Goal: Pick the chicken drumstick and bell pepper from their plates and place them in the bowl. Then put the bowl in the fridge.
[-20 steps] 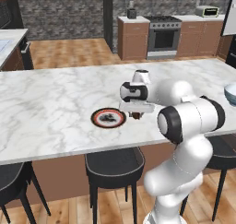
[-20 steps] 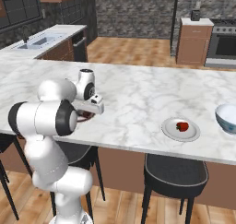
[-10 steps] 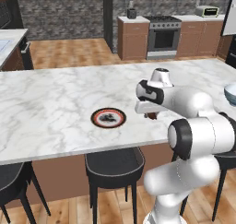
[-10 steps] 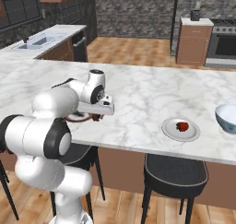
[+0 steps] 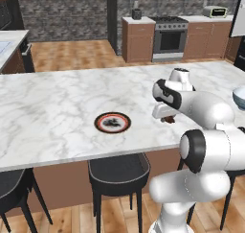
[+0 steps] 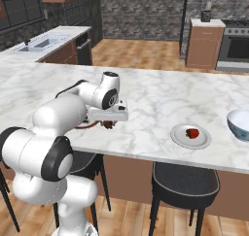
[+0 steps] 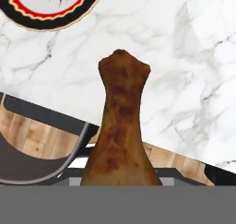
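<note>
On the left of the bench (image 5: 52,107), the dark-centred plate (image 5: 112,122) is seen with no food on it. Further right, the chicken drumstick (image 7: 120,135) is pinched in the gripper (image 6: 108,123) and is carried above the marble. The bell pepper (image 6: 193,132) is not yet taken from the white plate (image 6: 190,136). At the far right, the bowl (image 6: 239,124) is not yet filled, and the fridge step is judged undone.

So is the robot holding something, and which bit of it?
Yes, the gripper holds the drumstick above the counter. It grips the thick meaty end; the narrow bone end points away.
</note>
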You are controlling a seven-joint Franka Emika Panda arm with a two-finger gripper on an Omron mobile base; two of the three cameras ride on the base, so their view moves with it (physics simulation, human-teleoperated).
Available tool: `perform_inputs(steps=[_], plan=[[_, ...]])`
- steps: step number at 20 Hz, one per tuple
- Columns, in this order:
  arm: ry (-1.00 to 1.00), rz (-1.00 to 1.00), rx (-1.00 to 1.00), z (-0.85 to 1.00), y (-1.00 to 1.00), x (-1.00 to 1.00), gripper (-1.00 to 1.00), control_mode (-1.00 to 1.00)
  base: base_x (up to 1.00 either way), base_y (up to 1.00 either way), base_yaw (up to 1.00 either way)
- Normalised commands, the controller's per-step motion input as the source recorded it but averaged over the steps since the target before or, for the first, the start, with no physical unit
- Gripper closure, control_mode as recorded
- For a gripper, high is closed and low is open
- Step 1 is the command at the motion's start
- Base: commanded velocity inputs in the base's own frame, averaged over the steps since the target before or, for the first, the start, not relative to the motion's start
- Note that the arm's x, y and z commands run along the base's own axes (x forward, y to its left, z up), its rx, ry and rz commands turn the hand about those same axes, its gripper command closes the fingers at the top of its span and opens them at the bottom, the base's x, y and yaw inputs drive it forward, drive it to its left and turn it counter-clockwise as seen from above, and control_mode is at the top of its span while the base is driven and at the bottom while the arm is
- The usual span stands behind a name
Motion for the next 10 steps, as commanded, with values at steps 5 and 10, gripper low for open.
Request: perform_inputs(steps=[5, 10], plan=[[0.00, 0.00, 0.00, 0.00, 0.00, 0.00, 1.00, -1.00, 0.00, 0.00, 0.00], [0.00, 0.00, 0.00, 0.00, 0.00, 0.00, 1.00, -1.00, 0.00, 0.00, 0.00]])
